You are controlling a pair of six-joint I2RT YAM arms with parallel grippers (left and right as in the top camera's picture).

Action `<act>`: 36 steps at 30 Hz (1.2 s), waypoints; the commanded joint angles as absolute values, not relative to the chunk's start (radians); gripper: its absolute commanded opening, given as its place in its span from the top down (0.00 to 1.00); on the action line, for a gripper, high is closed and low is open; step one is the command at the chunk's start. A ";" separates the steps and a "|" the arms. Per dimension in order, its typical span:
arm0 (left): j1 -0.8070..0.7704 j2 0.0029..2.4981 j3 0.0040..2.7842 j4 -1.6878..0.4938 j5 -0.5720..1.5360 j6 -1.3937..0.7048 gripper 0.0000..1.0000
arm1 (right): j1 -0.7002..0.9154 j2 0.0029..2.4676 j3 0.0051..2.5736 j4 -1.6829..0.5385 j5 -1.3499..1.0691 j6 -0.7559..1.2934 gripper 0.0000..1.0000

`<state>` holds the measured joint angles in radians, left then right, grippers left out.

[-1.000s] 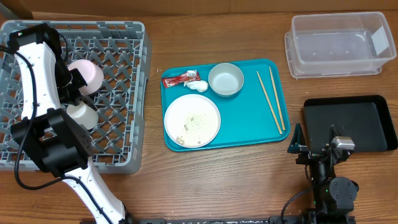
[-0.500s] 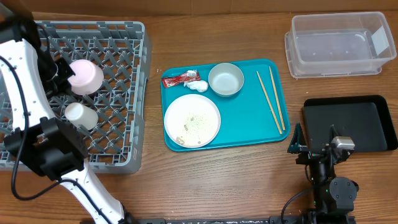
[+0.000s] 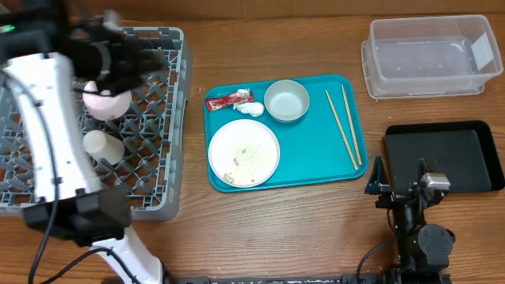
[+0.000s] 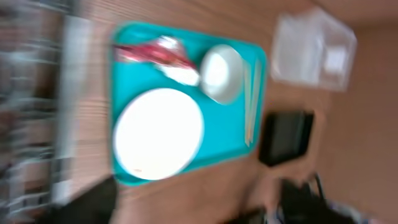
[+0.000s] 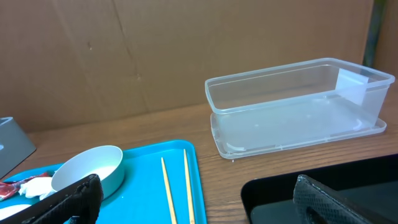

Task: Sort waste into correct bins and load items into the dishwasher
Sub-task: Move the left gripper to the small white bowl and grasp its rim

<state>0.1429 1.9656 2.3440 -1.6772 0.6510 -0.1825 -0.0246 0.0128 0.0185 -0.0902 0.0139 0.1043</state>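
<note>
My left gripper (image 3: pixel 125 57) is a blur above the grey dishwasher rack (image 3: pixel 170 118), open and holding nothing. A pale pink bowl (image 3: pixel 107 101) and a small white cup (image 3: pixel 102 146) sit in the rack. The teal tray holds a white plate (image 3: pixel 244 152) with rice scraps (image 3: pixel 235 162), a pale bowl (image 3: pixel 286 100), a red wrapper (image 3: pixel 227 100), a tissue wad (image 3: pixel 252 109) and chopsticks (image 3: pixel 344 126). The blurred left wrist view looks down on the plate (image 4: pixel 158 132) and bowl (image 4: pixel 219 73). My right gripper (image 5: pixel 199 202) rests open near the black tray (image 3: pixel 446 155).
The clear tub (image 3: pixel 430 55) stands at the back right, also close ahead in the right wrist view as the tub (image 5: pixel 292 106). The teal tray (image 3: pixel 316 162) lies mid-table between rack and bins. The right arm's base (image 3: pixel 418 237) occupies the front right.
My left gripper opened, and the pink bowl stays in the rack. The left arm then swung up and to the right. The right arm has not moved.
</note>
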 commanded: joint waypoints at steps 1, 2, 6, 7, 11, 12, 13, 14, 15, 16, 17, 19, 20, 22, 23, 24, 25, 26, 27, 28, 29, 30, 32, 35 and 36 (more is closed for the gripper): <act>0.008 1.967 2.331 -1.647 0.701 -0.183 0.07 | -0.028 0.003 0.008 -0.084 0.012 0.109 0.00; -0.035 1.970 2.330 -1.630 0.676 -0.184 0.00 | -0.028 0.003 0.008 -0.084 0.012 0.109 0.00; -0.223 2.004 2.330 -1.550 0.496 -0.268 0.00 | -0.028 0.003 0.008 -0.084 0.012 0.109 0.00; -0.267 2.013 2.330 -1.528 0.445 -0.299 0.05 | -0.028 0.003 0.008 -0.084 0.012 0.109 0.00; -0.443 2.075 2.330 -1.403 0.259 -0.321 0.20 | -0.028 0.003 0.008 -0.084 0.012 0.109 0.00; -0.479 2.093 2.330 -1.372 0.209 -0.321 0.20 | -0.028 0.003 0.008 -0.084 0.012 0.109 0.00; -0.514 2.113 2.330 -1.345 0.157 -0.321 0.20 | -0.028 0.003 0.008 -0.084 0.012 0.109 0.00; -0.548 2.135 2.330 -1.320 0.108 -0.321 0.20 | -0.028 0.003 0.008 -0.084 0.012 0.109 0.00; -0.578 2.158 2.330 -1.297 0.060 -0.321 0.20 | -0.028 0.003 0.008 -0.084 0.012 0.109 0.00; -0.609 2.184 2.330 -1.273 0.007 -0.321 0.20 | -0.028 0.003 0.008 -0.084 0.012 0.109 0.00; -0.634 2.208 2.330 -1.253 -0.032 -0.321 0.20 | -0.028 0.003 0.008 -0.084 0.012 0.109 0.00; -0.680 2.263 2.330 -1.217 -0.104 -0.315 0.20 | -0.028 0.003 0.008 -0.084 0.012 0.109 0.00; -0.691 2.283 2.330 -1.208 -0.130 -0.310 0.22 | -0.028 0.003 0.008 -0.084 0.012 0.109 0.00; -0.713 2.338 2.330 -1.187 -0.197 -0.311 0.26 | -0.028 0.003 0.008 -0.084 0.012 0.109 0.00; -0.717 2.360 2.330 -1.175 -0.203 -0.310 0.26 | -0.028 0.003 0.008 -0.084 0.012 0.109 0.00; -0.720 2.385 2.330 -1.161 -0.202 -0.310 0.26 | -0.028 0.003 0.008 -0.084 0.012 0.109 0.00; -0.720 2.405 2.330 -1.148 -0.202 -0.310 0.27 | -0.028 0.003 0.008 -0.084 0.012 0.109 0.00; -0.720 2.423 2.330 -1.138 -0.202 -0.310 0.27 | -0.028 0.003 0.008 -0.084 0.012 0.109 0.00; -0.720 2.443 2.330 -1.128 -0.202 -0.310 0.27 | -0.028 0.003 0.008 -0.084 0.012 0.109 0.00; -0.720 2.457 2.330 -1.123 -0.201 -0.310 0.27 | -0.028 0.003 0.008 -0.084 0.012 0.109 0.00; -0.720 2.469 2.330 -1.118 -0.198 -0.310 0.28 | -0.028 0.003 0.008 -0.084 0.012 0.109 0.00; -0.719 2.479 2.330 -1.117 -0.197 -0.310 0.29 | -0.028 0.003 0.008 -0.084 0.012 0.109 0.00; -0.719 2.487 2.330 -1.116 -0.190 -0.310 0.35 | -0.028 0.003 0.008 -0.084 0.013 0.109 0.00; -0.720 2.491 2.330 -1.103 -0.163 -0.311 0.41 | -0.028 0.003 0.008 -0.084 0.012 0.109 0.00; -0.720 2.491 2.330 -1.102 -0.164 -0.311 0.41 | -0.028 0.003 0.008 -0.084 0.012 0.109 0.00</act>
<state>-0.7242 2.4878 2.3299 -1.1095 -0.1616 -0.3084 -0.0250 0.0128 0.0185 -0.0902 0.0143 0.1043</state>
